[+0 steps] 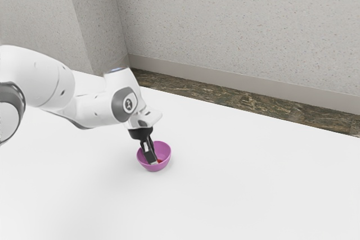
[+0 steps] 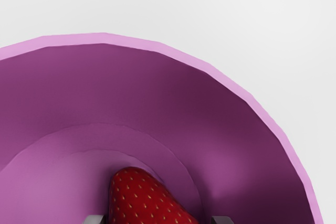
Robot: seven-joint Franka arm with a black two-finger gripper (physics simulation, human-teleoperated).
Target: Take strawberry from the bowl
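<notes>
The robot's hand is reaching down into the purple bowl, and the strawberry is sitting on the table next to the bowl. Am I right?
Nearly! The strawberry isn't on the table: it's inside the bowl, as the wrist view shows. The rest is right: the bowl is purple, and the gripper is reaching down into it.

Strawberries (image 2: 142, 200): one, a single red fruit
Bowls (image 1: 164, 153): one, purple, counted once across the two views
Fruit and bowl together: two things — one of each kind
Robot arms (image 1: 90, 108): one, white
Grippers (image 1: 151, 162): one, black
Gripper fingers (image 2: 94, 220): two — a pair, counted by their tips
Tables (image 1: 242, 178): one, white
Wall faces (image 1: 236, 21): three, speckled
Floors (image 1: 253, 103): one, brown and dark
</notes>
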